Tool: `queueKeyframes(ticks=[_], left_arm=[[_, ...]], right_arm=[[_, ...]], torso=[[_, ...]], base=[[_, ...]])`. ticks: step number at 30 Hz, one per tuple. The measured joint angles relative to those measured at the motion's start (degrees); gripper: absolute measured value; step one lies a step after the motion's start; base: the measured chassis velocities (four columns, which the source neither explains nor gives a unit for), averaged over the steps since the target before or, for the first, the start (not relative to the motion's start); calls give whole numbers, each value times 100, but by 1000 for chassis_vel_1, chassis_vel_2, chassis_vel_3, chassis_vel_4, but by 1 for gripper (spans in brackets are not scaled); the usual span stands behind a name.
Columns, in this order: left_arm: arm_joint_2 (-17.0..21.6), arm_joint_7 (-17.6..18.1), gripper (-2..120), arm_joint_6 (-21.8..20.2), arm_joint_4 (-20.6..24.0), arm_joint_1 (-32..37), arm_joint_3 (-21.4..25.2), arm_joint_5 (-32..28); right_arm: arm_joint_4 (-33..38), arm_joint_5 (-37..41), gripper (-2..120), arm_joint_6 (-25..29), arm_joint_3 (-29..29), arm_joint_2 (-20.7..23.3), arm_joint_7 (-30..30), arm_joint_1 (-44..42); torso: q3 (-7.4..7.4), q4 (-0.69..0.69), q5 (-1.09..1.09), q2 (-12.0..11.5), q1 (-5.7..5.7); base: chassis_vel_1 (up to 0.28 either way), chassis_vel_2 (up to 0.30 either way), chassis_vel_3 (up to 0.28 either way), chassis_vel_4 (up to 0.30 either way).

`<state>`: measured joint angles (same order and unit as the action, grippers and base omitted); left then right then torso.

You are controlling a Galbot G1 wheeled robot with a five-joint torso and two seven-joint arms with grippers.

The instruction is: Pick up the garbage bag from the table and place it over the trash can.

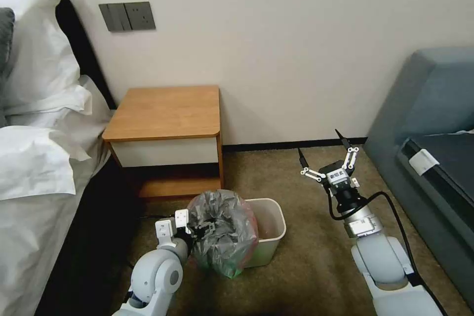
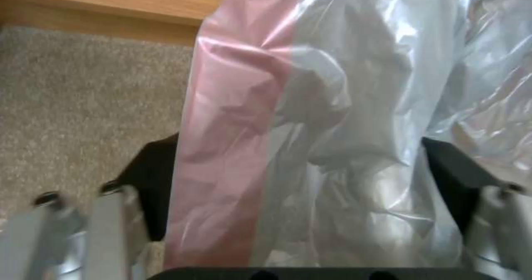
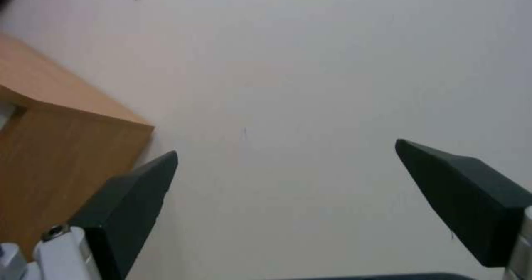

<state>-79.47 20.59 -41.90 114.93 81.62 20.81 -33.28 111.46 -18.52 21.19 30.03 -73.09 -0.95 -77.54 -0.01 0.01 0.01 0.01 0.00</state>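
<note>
From my head camera I am seeing the whole scene: the table point(image 1: 165, 113) is standing against the wall at about 11 o'clock from me, its top bare, and the trash can point(image 1: 269, 227) is sitting on the carpet point(image 1: 306, 256) just in front of the table's lower shelf. The garbage bag point(image 1: 224, 232) is bunched in a crinkled grey mound over the can's left end, spilling down the outside of that end, while the can's right half is lying uncovered. My left gripper point(image 1: 197, 231) is reaching in from 7 o'clock, forearm angling up and forward, and is pressing into the left flank of the bag.

My left wrist camera is giving what the head view cannot: the bag point(image 2: 343, 138) is passing straight between my two dark fingers point(image 2: 149, 180), which are standing wide on either side of the film. Whether they are actually pinching it I cannot tell. The pink band at the bag's edge is running along one side there, with carpet and a strip of the table's wood point(image 2: 111, 1) beyond.

My right gripper point(image 1: 323, 150) is held up at about 1 o'clock, well apart from the can, forearm rising from the lower right, pointing toward the wall. Its wrist camera is showing both fingers point(image 3: 127, 213) spread wide with nothing between them, bare wall point(image 3: 310, 84) ahead and the table's corner point(image 3: 61, 118) off to one side.
</note>
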Motion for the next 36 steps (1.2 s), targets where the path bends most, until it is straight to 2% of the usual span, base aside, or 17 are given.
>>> queueKeyframes(ticks=[4,5,8,9,17,20,27,36], left_arm=[[0,15,59,0,-2,13,-1,-1],[0,15,59,0,-2,13,-1,-1],[-1,33,45,-3,10,21,0,-1],[-1,33,45,-3,10,21,0,-1],[-16,41,12,-24,76,65,2,-1],[-18,39,7,-40,127,81,-13,-7],[2,37,7,-52,308,136,-13,-2],[-43,16,6,-32,789,254,-18,2]], right_arm=[[0,3,100,7,3,7,10,3],[0,3,100,7,3,7,10,3],[5,5,100,10,3,0,13,2],[5,5,100,10,3,0,13,2],[20,8,100,14,6,0,21,-1],[25,9,100,16,8,-1,25,-4],[41,9,100,16,12,-6,30,-5],[117,-29,100,24,12,-32,30,-53]], torso=[[0,-1,-1,0,0],[0,-1,-1,0,0],[0,-1,-1,0,0],[0,-1,-1,0,0],[1,-1,-2,-1,0],[1,-2,-4,0,0],[2,-1,-2,-1,0],[1,-1,-1,0,0]], base=[[0,0,0,0],[0,0,0,0],[0,0,0,0],[0,0,0,0],[0,0,0,0],[0,0,0,0],[0,0,0,0],[0,0,0,0]])
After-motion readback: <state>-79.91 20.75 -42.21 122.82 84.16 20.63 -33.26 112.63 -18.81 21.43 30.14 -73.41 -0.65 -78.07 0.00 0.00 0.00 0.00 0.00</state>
